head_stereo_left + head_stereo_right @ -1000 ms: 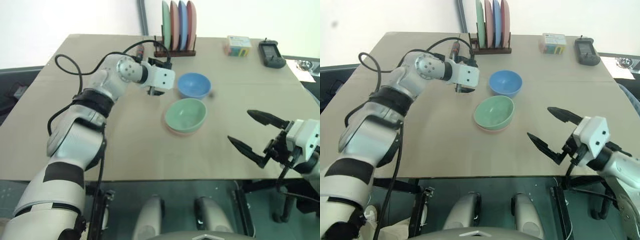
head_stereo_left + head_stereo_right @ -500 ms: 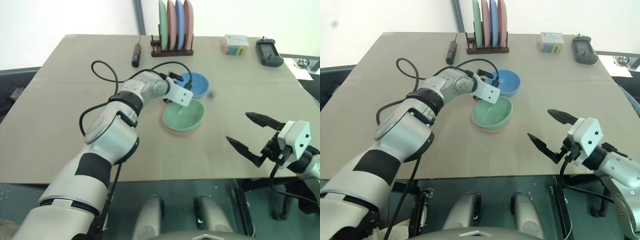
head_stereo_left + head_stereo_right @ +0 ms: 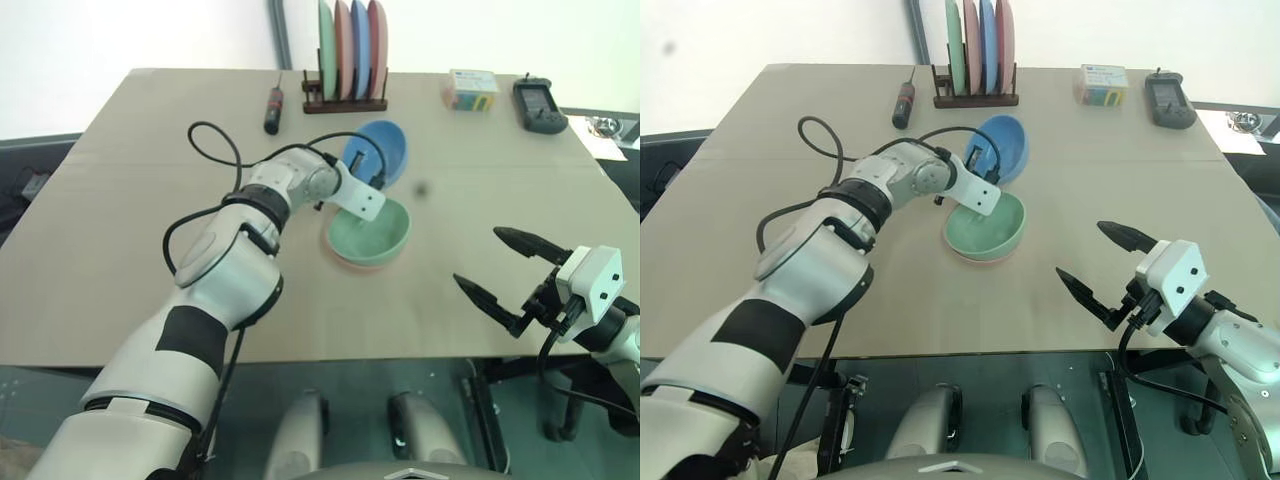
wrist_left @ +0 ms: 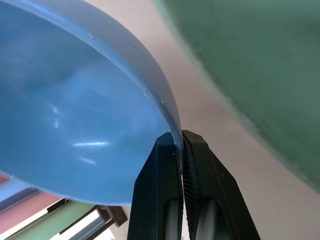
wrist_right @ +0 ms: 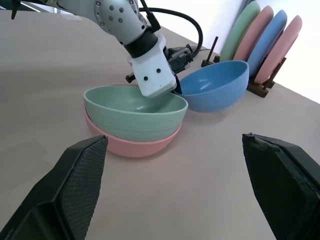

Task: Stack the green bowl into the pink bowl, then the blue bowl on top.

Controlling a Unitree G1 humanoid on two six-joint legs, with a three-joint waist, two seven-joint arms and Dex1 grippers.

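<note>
Green bowl (image 3: 370, 231) nested in pink bowl (image 5: 134, 143) on tabletop (image 3: 130, 250). My left jaws (image 4: 181, 142) clamped on blue bowl (image 3: 378, 152) rim, bowl tilted just behind stack. Right jaws (image 3: 510, 272) spread wide, holding nothing.

Tan table (image 3: 150, 250), white wall (image 3: 120, 35)

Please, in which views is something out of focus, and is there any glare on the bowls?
Left wrist view: the small round pale-green plastic bowl is out of focus; the sky-blue plastic bowl shows soft white glare streaks inside. Right wrist view: the open right claw looks soft.
</note>
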